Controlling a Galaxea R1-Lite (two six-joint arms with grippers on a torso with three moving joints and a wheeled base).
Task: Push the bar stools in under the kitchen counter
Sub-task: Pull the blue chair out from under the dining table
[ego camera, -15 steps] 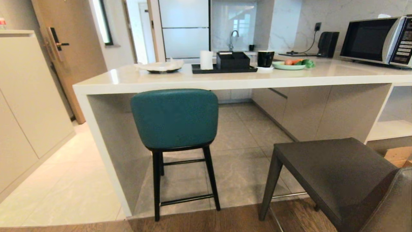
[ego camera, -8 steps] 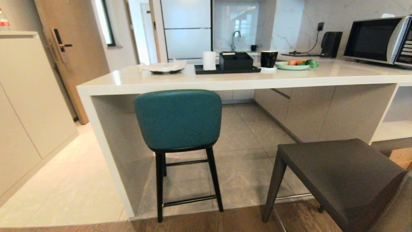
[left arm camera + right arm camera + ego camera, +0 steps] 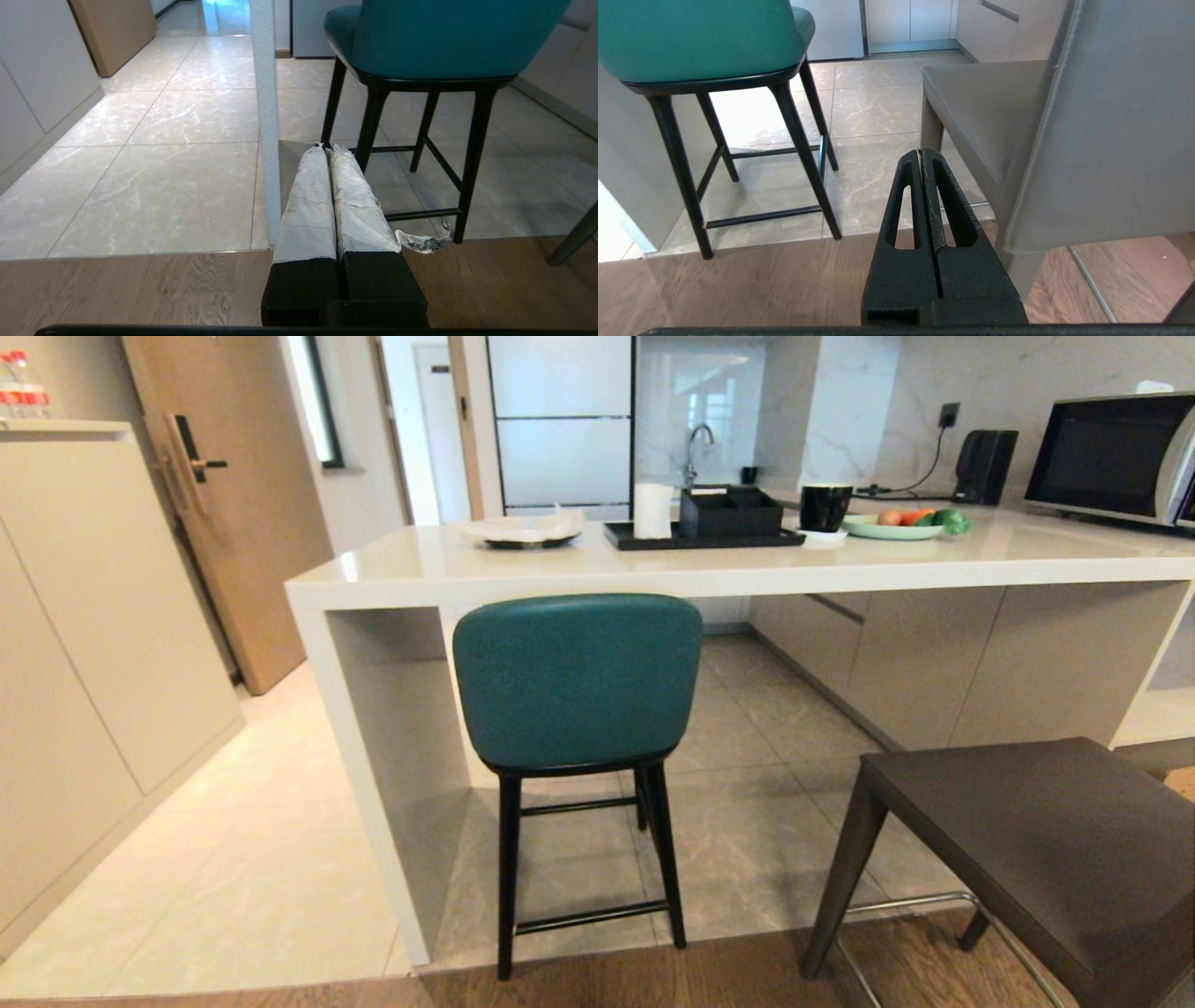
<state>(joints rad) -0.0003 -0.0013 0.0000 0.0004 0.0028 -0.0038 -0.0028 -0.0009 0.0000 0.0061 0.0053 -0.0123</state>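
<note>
My right gripper (image 3: 921, 156), clamped shut and empty, sits nearest the grey stool (image 3: 985, 116), just right of frame centre, not yet under the desk (image 3: 709, 569); left gripper (image 3: 327, 151) likewise shut on nothing.

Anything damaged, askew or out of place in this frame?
Yes. The white wrapping on the left end effector is cracked, with a torn strip hanging off one side. The grey stool stands well out from the kitchen counter, while the teal stool sits at its edge.
</note>
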